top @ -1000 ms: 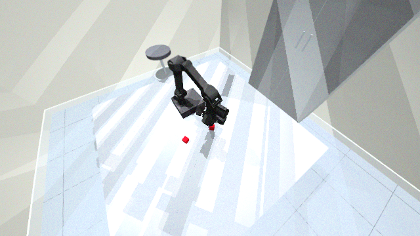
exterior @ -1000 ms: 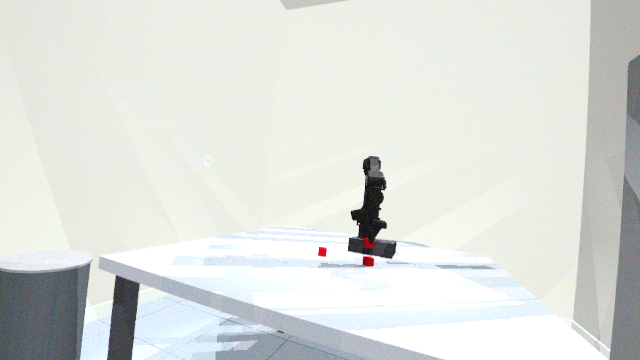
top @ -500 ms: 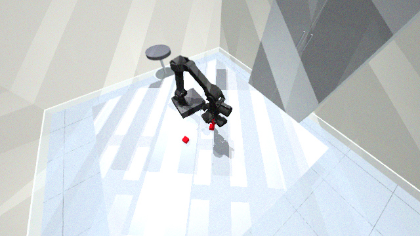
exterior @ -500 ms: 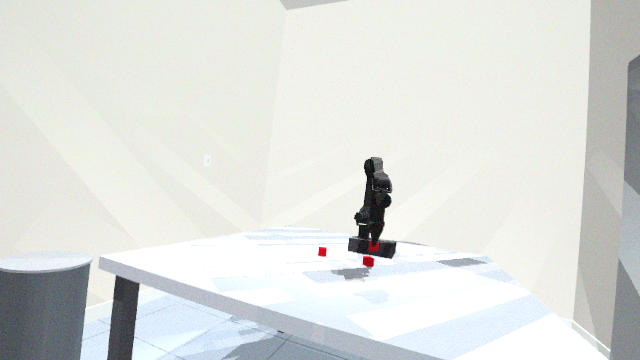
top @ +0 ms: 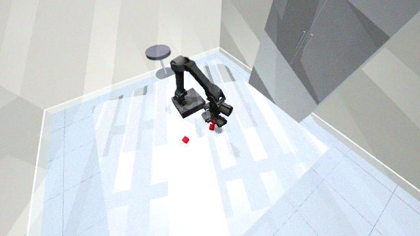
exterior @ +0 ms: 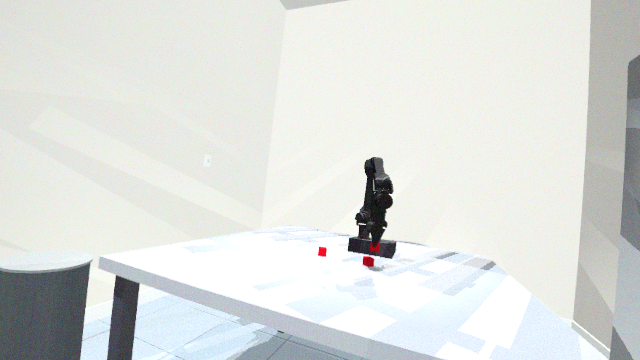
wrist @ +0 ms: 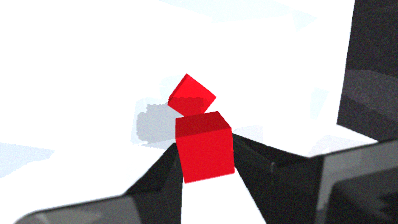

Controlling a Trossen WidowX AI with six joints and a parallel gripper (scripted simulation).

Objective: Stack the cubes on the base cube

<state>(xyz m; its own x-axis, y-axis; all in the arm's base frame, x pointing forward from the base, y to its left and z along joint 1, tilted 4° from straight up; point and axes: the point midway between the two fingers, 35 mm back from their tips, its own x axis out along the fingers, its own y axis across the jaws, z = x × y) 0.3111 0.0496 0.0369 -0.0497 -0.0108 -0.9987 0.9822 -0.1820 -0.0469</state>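
My gripper (top: 213, 121) (exterior: 375, 246) (wrist: 203, 143) is shut on a red cube (top: 213, 121) (exterior: 375, 247) (wrist: 209, 155), held above the table. A second red cube (top: 212, 127) (exterior: 368, 261) (wrist: 192, 95) sits on the table below the held one. In the wrist view it shows just beyond the held cube, turned to a different angle and partly hidden by it. A third red cube (top: 186, 139) (exterior: 322, 251) lies apart on the table and is out of the wrist view. The cubes look alike; I cannot tell by looks which is the base cube.
The arm's dark base block (top: 190, 107) (exterior: 356, 245) stands on the table (top: 187, 183) (exterior: 200, 267) behind the gripper. Beyond the table stand a round stool (top: 158, 52) and a grey cabinet (top: 341, 49). A dark round-topped drum (exterior: 42, 305) stands beside the table's near left end.
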